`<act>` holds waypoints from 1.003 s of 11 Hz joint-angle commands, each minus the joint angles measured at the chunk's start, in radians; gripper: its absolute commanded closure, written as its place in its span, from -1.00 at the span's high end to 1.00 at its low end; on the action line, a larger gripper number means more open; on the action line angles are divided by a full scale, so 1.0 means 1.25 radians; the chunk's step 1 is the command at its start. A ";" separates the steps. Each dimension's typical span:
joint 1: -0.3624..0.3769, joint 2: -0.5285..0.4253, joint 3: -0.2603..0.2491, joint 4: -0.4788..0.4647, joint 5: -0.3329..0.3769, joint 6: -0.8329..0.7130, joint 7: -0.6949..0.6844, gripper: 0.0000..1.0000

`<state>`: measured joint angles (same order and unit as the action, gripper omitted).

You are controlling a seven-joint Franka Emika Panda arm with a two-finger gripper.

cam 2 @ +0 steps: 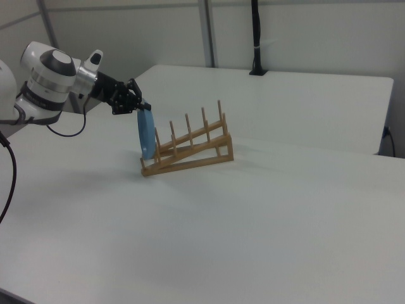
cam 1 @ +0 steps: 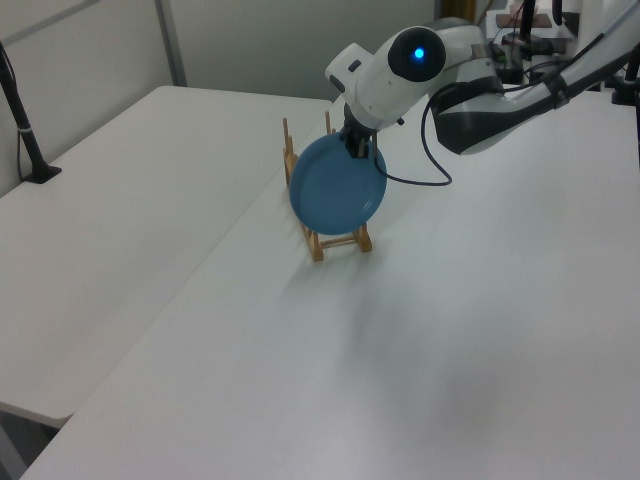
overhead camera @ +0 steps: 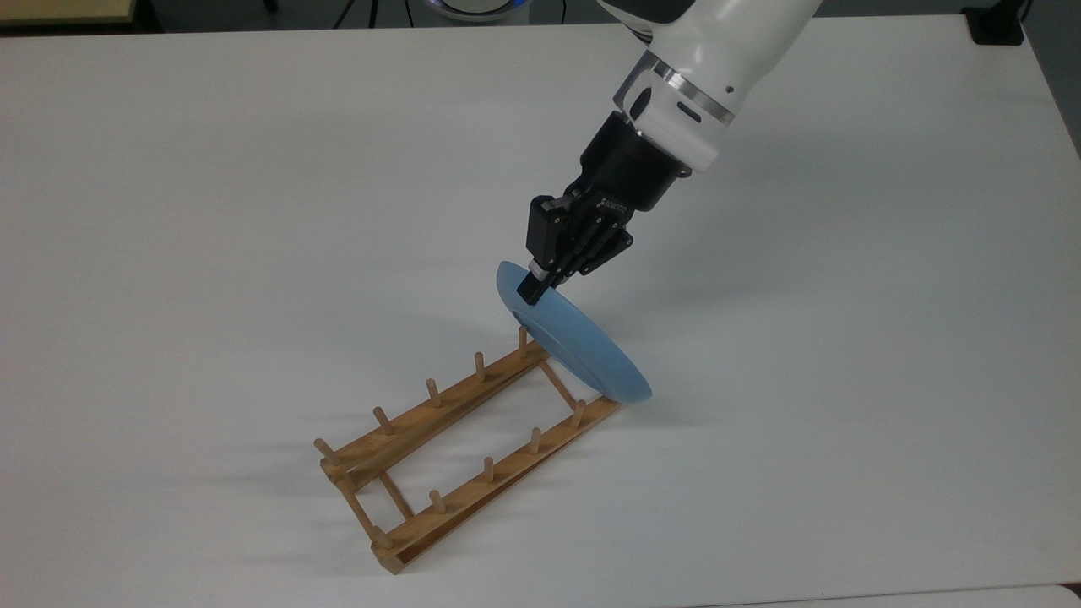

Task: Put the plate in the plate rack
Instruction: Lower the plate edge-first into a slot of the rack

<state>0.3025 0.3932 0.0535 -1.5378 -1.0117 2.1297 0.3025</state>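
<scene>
Light-blue plate (overhead camera: 574, 342) is hanging on edge at the plate rack's (overhead camera: 460, 452) end nearest the arm, its upper rim pinched by the closed end effector (overhead camera: 532, 290). Its lower edge is seemingly touching the end pegs. White surface (overhead camera: 211, 211) is lying open all around the rack.

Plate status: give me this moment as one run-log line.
gripper: shut on plate rim | plate: on edge, at plate rack end nearest the arm | seated in a slot: cannot tell | surface: white table
</scene>
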 commanded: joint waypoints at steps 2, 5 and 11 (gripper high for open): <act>-0.003 -0.038 0.060 -0.022 -0.059 -0.087 0.090 -1.00; -0.010 -0.035 0.129 -0.023 -0.114 -0.195 0.127 -1.00; -0.026 -0.032 0.147 -0.022 -0.160 -0.231 0.178 -1.00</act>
<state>0.2867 0.3739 0.2253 -1.5376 -1.1772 1.8489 0.4975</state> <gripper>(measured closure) 0.943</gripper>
